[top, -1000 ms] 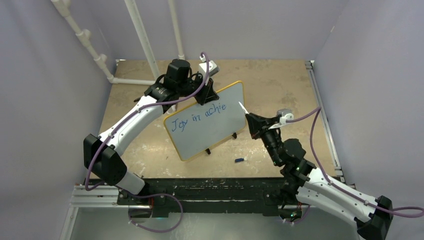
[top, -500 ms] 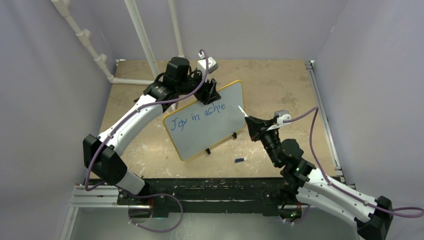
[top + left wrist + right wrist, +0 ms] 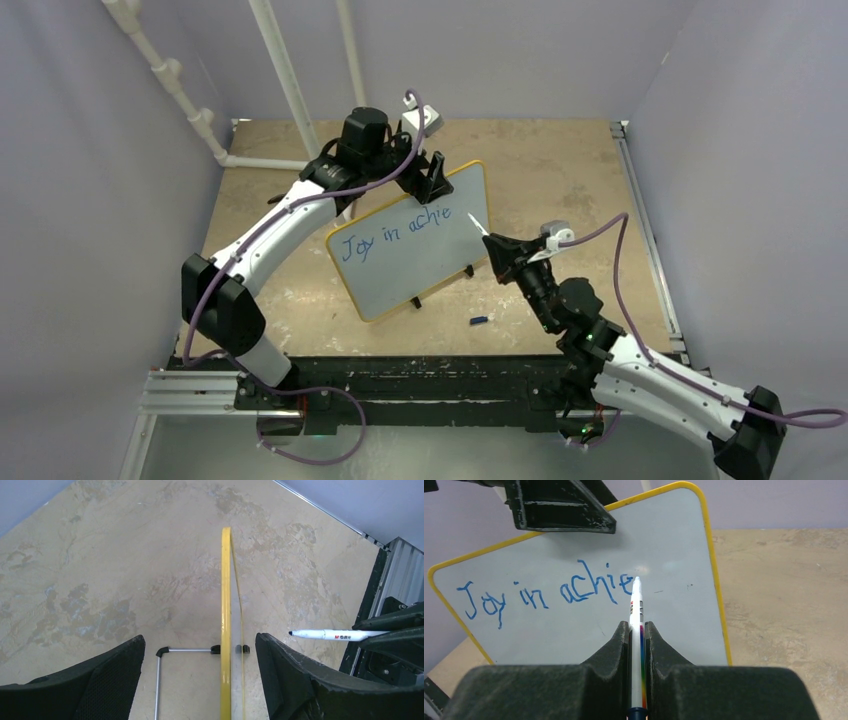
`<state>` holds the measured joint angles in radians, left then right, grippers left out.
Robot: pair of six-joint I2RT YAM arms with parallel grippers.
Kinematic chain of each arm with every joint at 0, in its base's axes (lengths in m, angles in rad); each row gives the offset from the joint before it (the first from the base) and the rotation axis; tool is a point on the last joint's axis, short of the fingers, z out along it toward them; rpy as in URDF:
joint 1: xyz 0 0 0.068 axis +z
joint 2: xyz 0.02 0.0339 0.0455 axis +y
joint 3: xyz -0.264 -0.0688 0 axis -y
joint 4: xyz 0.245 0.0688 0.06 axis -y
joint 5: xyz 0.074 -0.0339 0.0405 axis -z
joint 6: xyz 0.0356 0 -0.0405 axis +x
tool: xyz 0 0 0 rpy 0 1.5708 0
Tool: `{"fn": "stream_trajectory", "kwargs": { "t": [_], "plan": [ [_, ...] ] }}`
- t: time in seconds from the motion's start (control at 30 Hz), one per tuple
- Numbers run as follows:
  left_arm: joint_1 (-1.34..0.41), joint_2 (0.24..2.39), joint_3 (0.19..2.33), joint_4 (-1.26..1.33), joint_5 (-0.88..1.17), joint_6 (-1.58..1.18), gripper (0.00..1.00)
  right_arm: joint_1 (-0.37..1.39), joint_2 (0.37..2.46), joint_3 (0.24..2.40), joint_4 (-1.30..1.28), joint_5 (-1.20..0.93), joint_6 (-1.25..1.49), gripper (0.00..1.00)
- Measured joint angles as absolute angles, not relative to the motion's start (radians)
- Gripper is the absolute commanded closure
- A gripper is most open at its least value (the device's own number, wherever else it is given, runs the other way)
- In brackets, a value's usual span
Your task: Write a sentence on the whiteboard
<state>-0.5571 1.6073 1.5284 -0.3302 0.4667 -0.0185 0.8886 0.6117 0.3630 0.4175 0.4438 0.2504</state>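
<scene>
The whiteboard [image 3: 420, 272] stands tilted on its black feet in the middle of the table, yellow rim [image 3: 226, 600] uppermost. The sentence [image 3: 396, 234] in blue reads "Joy in achie" [image 3: 544, 592]. My left gripper [image 3: 436, 176] is open and straddles the board's top edge [image 3: 200, 639], with a gap on each side of the rim. My right gripper [image 3: 497, 252] is shut on a white marker [image 3: 637, 607]. The marker's tip [image 3: 472, 217] is a little way off the board's face just right of the last letter.
A small blue cap [image 3: 479, 321] lies on the table in front of the board. The board's wire stand [image 3: 159, 680] rests behind it. White pipes [image 3: 283, 80] run up the back left wall. A metal rail [image 3: 645, 240] lines the table's right edge.
My left gripper has opened off the board's top edge and shifted a little back. My right gripper has carried the marker slightly left.
</scene>
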Motion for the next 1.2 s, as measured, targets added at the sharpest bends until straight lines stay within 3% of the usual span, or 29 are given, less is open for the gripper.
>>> {"fn": "stream_trajectory", "kwargs": {
  "t": [0.17,0.6,1.2],
  "plan": [
    [-0.558,1.627,1.528,-0.330,0.467,-0.019,0.21,0.889,0.675,0.357,0.476,0.424,0.226,1.00],
    [-0.558,1.632,1.521,-0.299,0.467,-0.026,0.42,0.815,0.754,0.336,0.575,0.318,0.202,1.00],
    [-0.556,1.623,1.478,-0.249,0.467,-0.034,0.42,0.516,0.739,0.274,0.654,-0.048,0.296,1.00]
  ]
}}
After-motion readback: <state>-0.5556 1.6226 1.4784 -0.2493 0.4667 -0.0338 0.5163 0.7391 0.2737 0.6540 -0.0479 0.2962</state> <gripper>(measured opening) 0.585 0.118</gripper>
